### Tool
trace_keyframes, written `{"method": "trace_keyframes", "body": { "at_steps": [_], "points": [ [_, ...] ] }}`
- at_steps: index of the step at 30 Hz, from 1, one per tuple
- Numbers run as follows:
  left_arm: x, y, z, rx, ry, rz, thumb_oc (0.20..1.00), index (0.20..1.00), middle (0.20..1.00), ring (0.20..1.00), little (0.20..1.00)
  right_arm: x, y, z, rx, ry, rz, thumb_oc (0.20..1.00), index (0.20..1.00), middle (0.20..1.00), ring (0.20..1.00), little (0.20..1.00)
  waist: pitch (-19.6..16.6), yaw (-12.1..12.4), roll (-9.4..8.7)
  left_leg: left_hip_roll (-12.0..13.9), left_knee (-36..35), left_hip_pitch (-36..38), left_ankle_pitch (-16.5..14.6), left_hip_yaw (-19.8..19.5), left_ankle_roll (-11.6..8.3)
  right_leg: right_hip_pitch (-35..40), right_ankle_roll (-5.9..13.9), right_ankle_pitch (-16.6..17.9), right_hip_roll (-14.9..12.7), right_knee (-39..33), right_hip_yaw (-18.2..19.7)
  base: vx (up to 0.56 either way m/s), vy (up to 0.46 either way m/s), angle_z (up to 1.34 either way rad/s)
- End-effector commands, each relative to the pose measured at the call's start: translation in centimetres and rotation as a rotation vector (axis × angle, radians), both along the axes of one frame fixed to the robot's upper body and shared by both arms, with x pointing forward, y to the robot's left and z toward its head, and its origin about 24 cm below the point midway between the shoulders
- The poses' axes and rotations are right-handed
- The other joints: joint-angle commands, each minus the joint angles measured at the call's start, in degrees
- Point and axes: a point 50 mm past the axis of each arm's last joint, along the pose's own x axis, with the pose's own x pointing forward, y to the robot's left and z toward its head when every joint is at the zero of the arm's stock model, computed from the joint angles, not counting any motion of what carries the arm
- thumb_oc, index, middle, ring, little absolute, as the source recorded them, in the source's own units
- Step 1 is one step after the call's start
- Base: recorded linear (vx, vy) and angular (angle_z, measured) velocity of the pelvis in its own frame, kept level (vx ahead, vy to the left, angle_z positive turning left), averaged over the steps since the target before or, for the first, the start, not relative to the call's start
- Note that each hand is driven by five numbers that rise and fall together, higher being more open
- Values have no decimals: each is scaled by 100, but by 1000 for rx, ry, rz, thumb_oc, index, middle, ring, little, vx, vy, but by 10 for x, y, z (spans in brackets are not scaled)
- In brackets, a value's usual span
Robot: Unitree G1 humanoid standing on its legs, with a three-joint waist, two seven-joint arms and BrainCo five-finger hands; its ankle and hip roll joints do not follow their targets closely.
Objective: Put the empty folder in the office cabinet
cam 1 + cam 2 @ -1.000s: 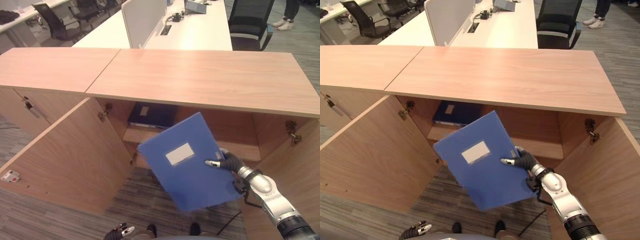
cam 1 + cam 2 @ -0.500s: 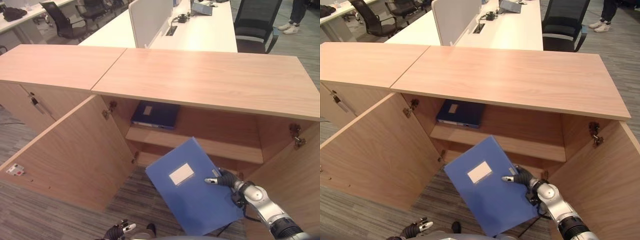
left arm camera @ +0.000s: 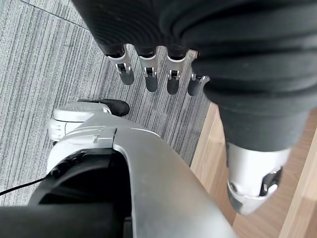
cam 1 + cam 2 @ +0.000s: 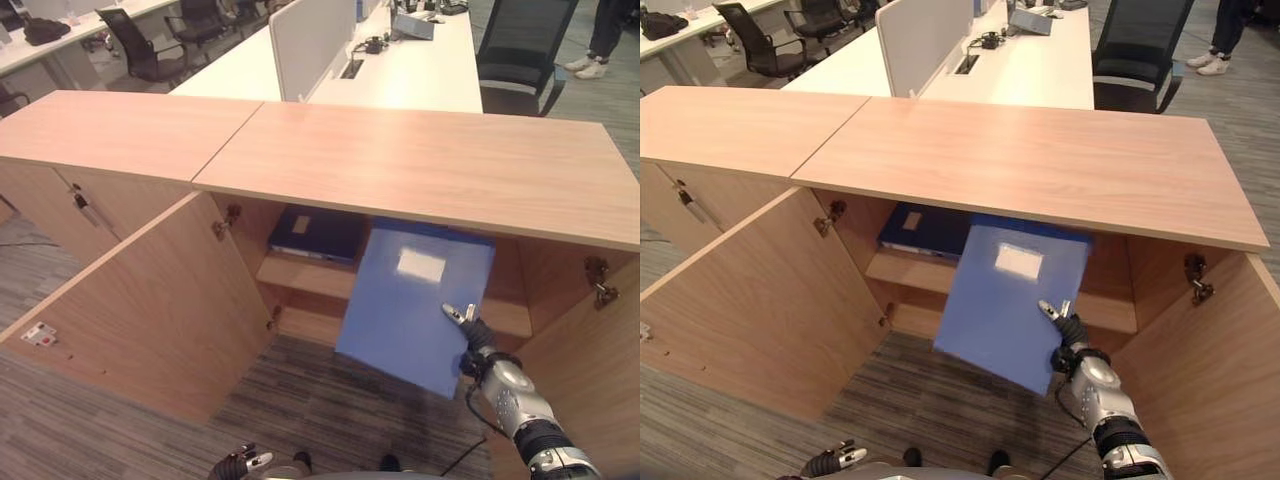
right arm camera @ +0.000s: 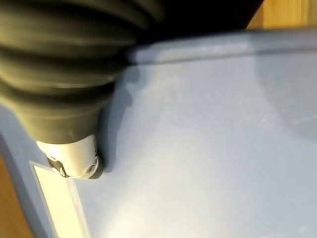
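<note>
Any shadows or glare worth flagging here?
Left eye view: the cabinet top shades the shelf and dark folder inside. Right wrist view: the right hand throws a soft shadow on the blue folder, whose cover shows a pale sheen.

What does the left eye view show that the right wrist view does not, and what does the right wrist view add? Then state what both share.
Left eye view alone: the open cabinet with both doors swung out, a dark folder lying on its shelf, desks and chairs behind, and the left hand low down.

Right wrist view alone: a close look at the thumb pressed against the cover beside the white label.

Both: the blue folder pinched by the right hand.
</note>
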Motion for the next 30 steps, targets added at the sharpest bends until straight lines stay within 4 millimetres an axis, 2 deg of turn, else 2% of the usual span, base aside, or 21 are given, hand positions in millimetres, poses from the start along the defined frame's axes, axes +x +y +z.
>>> {"method": "trace_keyframes", "body": {
  "at_steps": [1,6,11,15,17,21,23,24,26,28,30],
  "points": [
    [2,16,3,70,7,-57,1000,1000,1000,1000,1000,33,1,34,194,-257,-209,200,200,200,200,200,-155,108,-263,85,782,-230,-509,-62,-167,297,252,-985,-215,365,65,0,0,0],
    [2,15,3,80,12,-44,1000,1000,1000,1000,1000,36,4,36,316,-302,-331,200,200,200,200,200,-170,113,-242,86,778,-220,-519,-61,-168,303,252,-987,-212,355,79,0,0,0],
    [6,10,2,91,-2,-19,1000,1000,1000,1000,1000,46,22,41,504,-344,-443,200,200,200,200,200,-162,126,-201,74,787,-222,-533,-65,-170,294,253,-985,-214,353,95,0,0,0],
    [8,9,3,93,-9,-12,1000,1000,1000,1000,1000,51,22,46,573,-375,-506,200,200,200,200,200,-149,139,-181,67,772,-223,-536,-80,-175,281,257,-989,-208,351,95,0,0,0],
    [30,-5,7,48,-88,-8,1000,1000,1000,1000,1000,59,31,50,628,-361,-539,200,200,200,200,200,-136,139,-191,66,779,-246,-543,-92,-180,264,259,-992,-208,358,91,2,-18,1],
    [23,-9,3,60,-47,0,1000,1000,1000,1000,1000,70,20,63,626,-385,-586,200,200,200,200,200,-87,169,-168,71,786,-276,-547,-102,-187,224,255,-1001,-197,375,74,-10,-26,1],
    [19,-12,1,57,-31,-20,1000,1000,1000,1000,1000,79,12,77,628,-418,-618,200,200,200,200,200,-4,208,-110,87,927,-435,-504,-103,-267,172,240,-1031,-202,373,57,-76,-23,2],
    [24,-14,1,54,-41,-28,1000,1000,1000,1000,1000,83,9,84,631,-438,-628,200,200,200,200,200,69,224,-105,65,1147,-639,-452,-113,-325,159,221,-1036,-222,368,37,-146,-20,6],
    [34,-21,3,47,-71,-48,1000,1000,1000,1000,1000,97,-3,109,642,-493,-671,200,200,200,200,200,277,300,-91,23,2015,-1443,-88,-275,-527,79,163,-1062,-306,381,-63,-145,-5,22],
    [37,-24,4,46,-80,-59,1000,1000,1000,1000,1000,103,-14,128,629,-530,-694,200,200,200,200,200,319,316,-43,95,1924,-1671,-50,-245,-485,89,181,-1120,-335,407,-136,24,45,28],
    [39,-29,3,41,-80,-81,1000,1000,1000,1000,1000,107,-21,141,622,-556,-710,200,200,200,200,200,324,376,6,83,1457,-1806,-9,-233,-373,93,221,-1149,-321,397,-145,97,52,24]
  ]
}}
